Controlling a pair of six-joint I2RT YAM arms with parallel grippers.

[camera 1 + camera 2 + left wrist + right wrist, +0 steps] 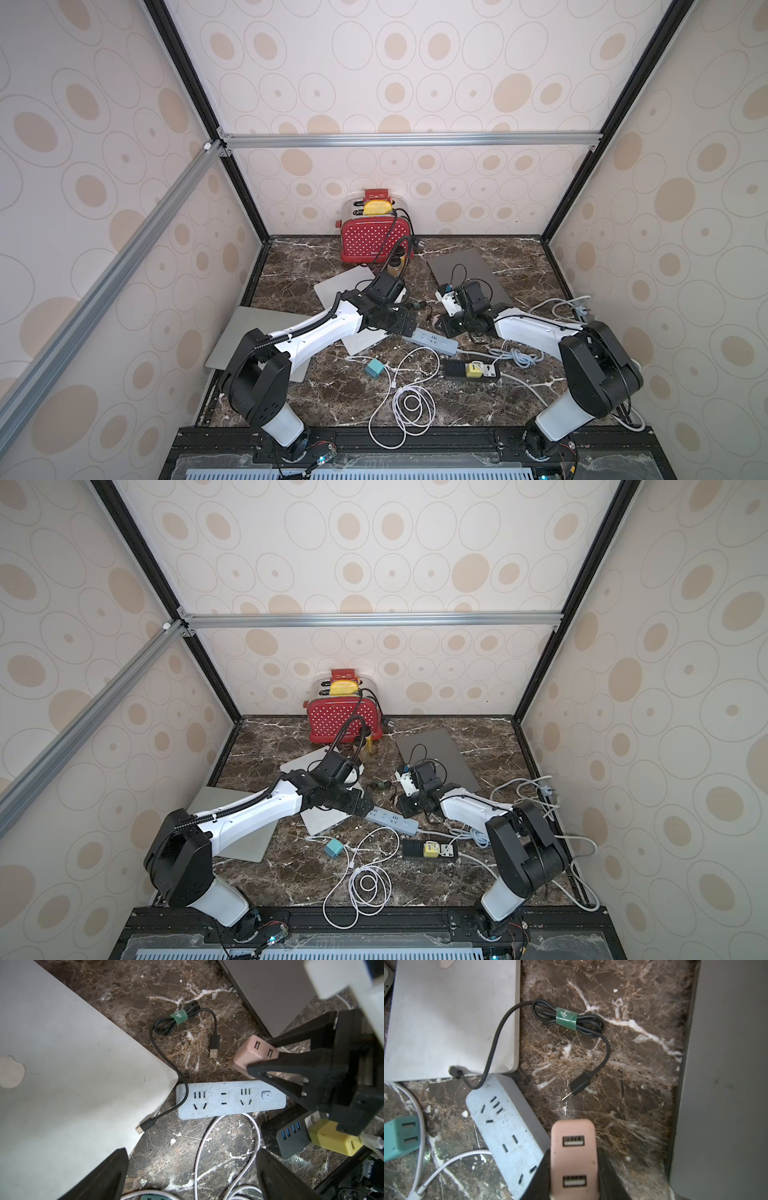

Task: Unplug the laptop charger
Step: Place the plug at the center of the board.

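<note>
A pink two-port USB charger [573,1128] is pinched between the black fingers of my right gripper [573,1176], held just above the marble beside the light-blue power strip [508,1130]. The strip's sockets that show [228,1099] are empty. A short black cable [176,1018], bundled with a green tie, lies loose. Its USB-A end [214,1047] rests on the marble, and its small plug [145,1127] lies at the edge of the closed silver laptop [72,1084]. My left gripper [193,1176] hangs open over bare marble and a white cord, near the strip's end [432,341].
A dark grey laptop [469,274] lies at the back right and another grey one [245,345] at the left. A red toaster [374,241] stands at the back wall. A teal charger [375,368], a coiled white cable [411,399] and a black strip with a yellow charger [473,370] lie in front.
</note>
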